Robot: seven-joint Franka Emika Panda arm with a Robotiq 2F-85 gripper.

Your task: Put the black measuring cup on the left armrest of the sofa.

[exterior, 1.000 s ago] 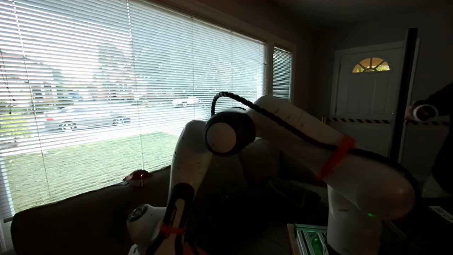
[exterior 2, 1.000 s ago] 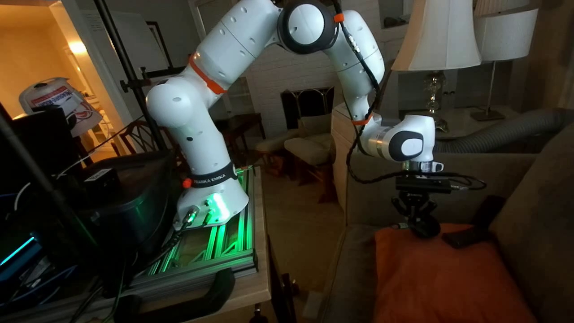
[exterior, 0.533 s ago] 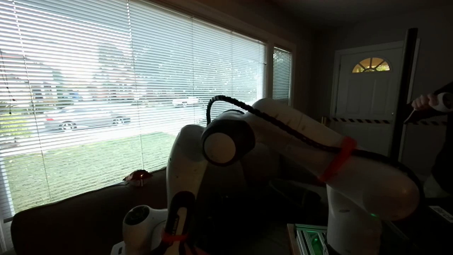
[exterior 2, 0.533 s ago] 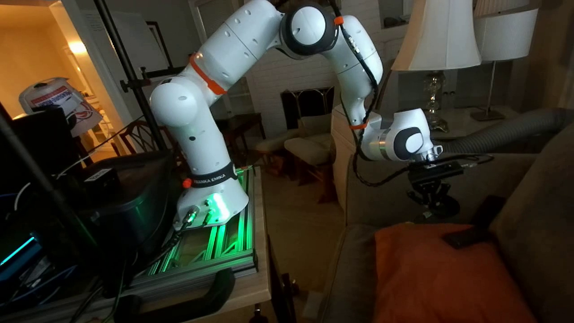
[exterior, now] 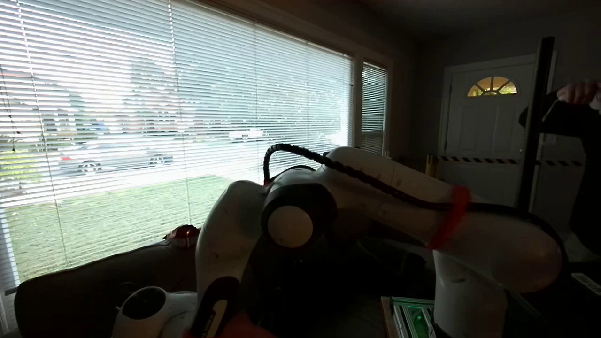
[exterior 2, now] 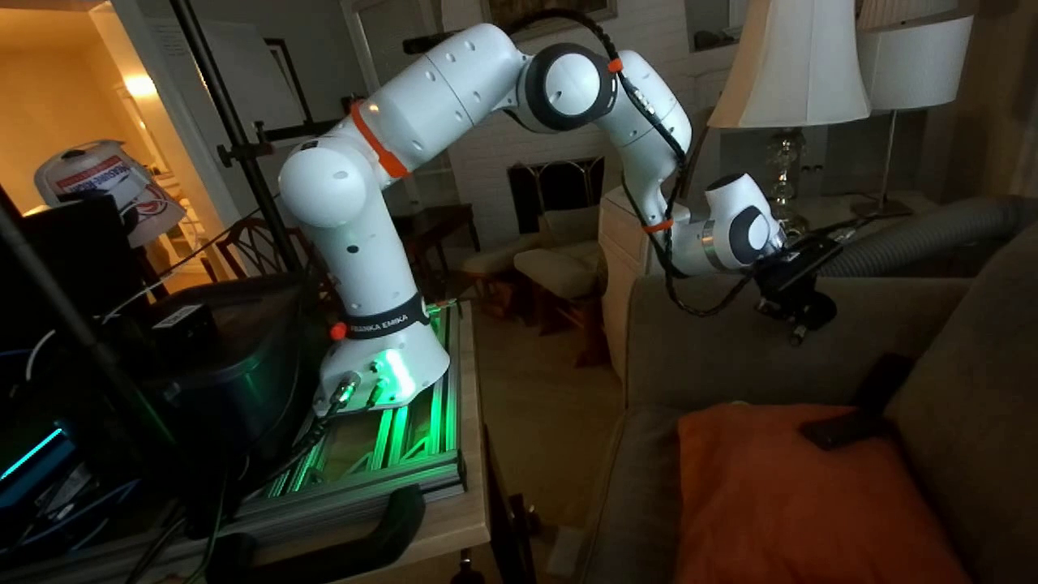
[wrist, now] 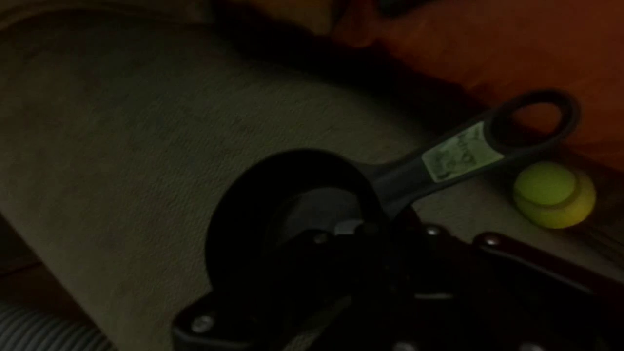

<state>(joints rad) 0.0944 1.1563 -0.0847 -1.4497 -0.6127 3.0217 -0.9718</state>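
Note:
The black measuring cup has a round bowl and a long handle with a pale label and a ring end. In the wrist view, my gripper is shut on the bowl's rim near the handle. In an exterior view, my gripper is tilted and holds the cup in the air in front of the sofa's armrest, near its top. The sofa shows as a dark backrest in an exterior view, where the gripper is out of view. The wrist view is very dark around the fingers.
An orange cushion lies on the seat, with a black object on it. A yellow-green ball shows in the wrist view. A grey corrugated hose runs behind the armrest, near lamps. A red packet sits on the backrest.
My gripper has risen with the cup from just above the orange cushion toward the armrest's top, shifted right in an exterior view, and tilted. A person's hand in the background has moved.

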